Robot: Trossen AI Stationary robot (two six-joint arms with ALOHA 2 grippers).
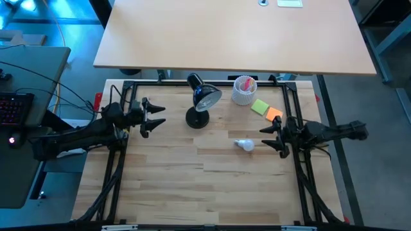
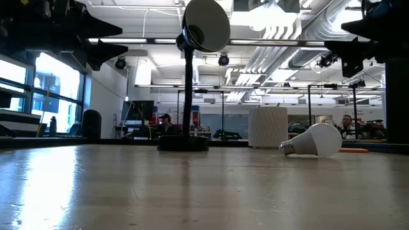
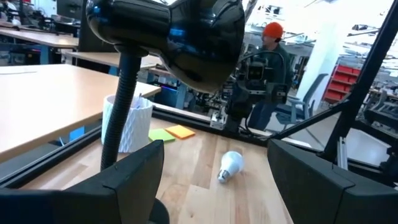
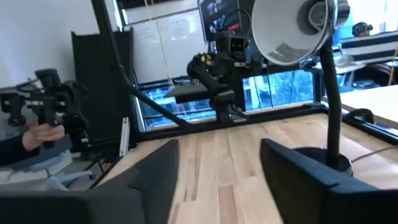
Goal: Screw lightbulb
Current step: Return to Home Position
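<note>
Lightbulb (image 1: 244, 145) lies on its side right of the desk lamp (image 1: 200, 102), apart from it, metal base twd the lamp. Left gripper (image 1: 160, 117) hangs just left of lamp's foot, right gripper (image 1: 264, 138) just past the bulb from it, both w/ fingers spread, empty. Low view cuts both grippers off at its edge.

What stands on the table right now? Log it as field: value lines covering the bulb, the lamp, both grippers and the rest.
lightbulb: lying on its side on the table, not in the lamp
desk lamp: upright, no bulb in its head
left gripper: open, empty, raised to the left of the lamp
right gripper: open, empty, raised just right of the bulb, apart from it
other: white ribbed cup; green and orange sticky notes beside the cup
</note>
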